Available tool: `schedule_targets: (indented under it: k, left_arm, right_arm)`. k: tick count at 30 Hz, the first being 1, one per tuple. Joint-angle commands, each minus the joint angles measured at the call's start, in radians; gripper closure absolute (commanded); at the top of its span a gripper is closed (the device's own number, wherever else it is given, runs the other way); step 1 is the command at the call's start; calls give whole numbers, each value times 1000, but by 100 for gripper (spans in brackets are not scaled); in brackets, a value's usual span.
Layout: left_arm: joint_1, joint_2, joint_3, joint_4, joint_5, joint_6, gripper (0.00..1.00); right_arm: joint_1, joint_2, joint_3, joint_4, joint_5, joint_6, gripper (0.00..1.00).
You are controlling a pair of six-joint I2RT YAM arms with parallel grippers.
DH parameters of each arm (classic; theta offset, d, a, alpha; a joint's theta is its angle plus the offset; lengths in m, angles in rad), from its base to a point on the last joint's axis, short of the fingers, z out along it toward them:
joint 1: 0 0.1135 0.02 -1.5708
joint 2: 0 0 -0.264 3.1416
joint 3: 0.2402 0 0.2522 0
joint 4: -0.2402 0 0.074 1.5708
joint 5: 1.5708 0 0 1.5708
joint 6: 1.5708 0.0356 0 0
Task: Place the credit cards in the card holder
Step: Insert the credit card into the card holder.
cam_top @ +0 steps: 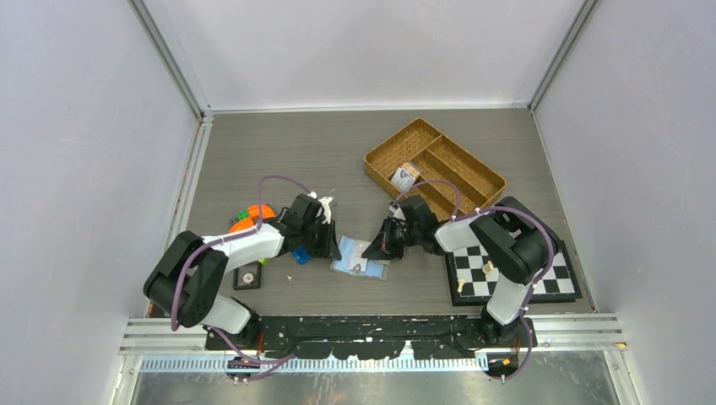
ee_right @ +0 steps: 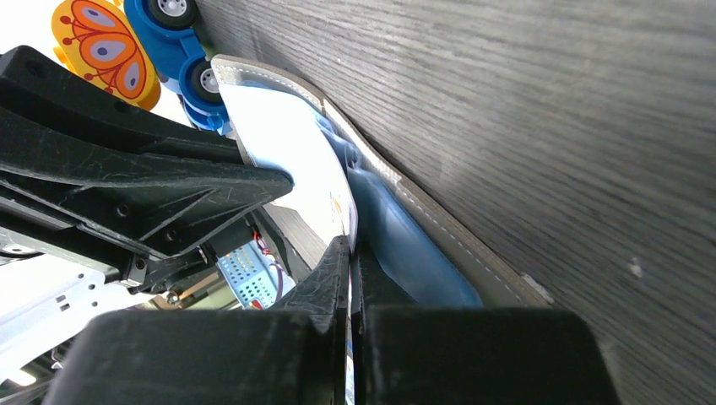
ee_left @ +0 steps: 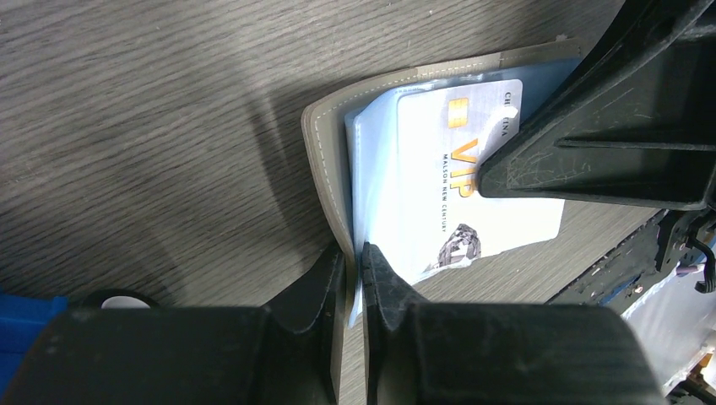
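Observation:
The card holder (cam_top: 359,258) lies open on the table between my two arms, grey outside (ee_left: 325,160) and light blue inside (ee_right: 405,236). My left gripper (ee_left: 355,263) is shut on the holder's grey cover and a clear sleeve at its edge. A white credit card (ee_left: 439,202) with gold "VIP" lettering sits partly inside the clear sleeve, at a slant. My right gripper (ee_right: 349,253) is shut on that card's edge, and its fingers (ee_left: 591,160) cover the middle of the card's right edge in the left wrist view. Both grippers meet over the holder, the left (cam_top: 332,246) and the right (cam_top: 373,251).
A wicker tray (cam_top: 390,137) with compartments stands at the back right, with a small pale item (cam_top: 405,177) in it. A chessboard (cam_top: 553,274) lies under the right arm. Orange and green toys (cam_top: 253,215), a blue toy car (ee_right: 181,42) and a black tile with a dial (cam_top: 247,276) lie by the left arm.

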State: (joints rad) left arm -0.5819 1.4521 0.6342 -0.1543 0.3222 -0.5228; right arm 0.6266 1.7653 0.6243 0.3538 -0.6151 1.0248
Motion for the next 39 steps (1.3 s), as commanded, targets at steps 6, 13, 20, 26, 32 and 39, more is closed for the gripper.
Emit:
schedule_targets:
  k: [6, 13, 20, 26, 32, 39]
  left_arm:
    - [-4, 21, 23, 9, 14, 19, 80]
    - [-4, -27, 33, -47, -49, 45, 63]
    - [-2, -54, 23, -64, -94, 42, 63]
    - [-2, -55, 9, -42, -85, 29, 77]
    - [-2, -43, 2, -13, -52, 22, 88]
    - [-2, -21, -16, 39, -1, -1, 93]
  right_arm:
    - [26, 84, 0, 27, 112, 37, 100]
    - [26, 77, 9, -49, 153, 6, 100]
    - [31, 45, 40, -160, 194, -47, 95]
    - [38, -8, 82, -296, 249, -109, 86]
    - [58, -57, 126, -422, 321, -155, 71]
    - [95, -86, 210, -576, 404, -196, 57]
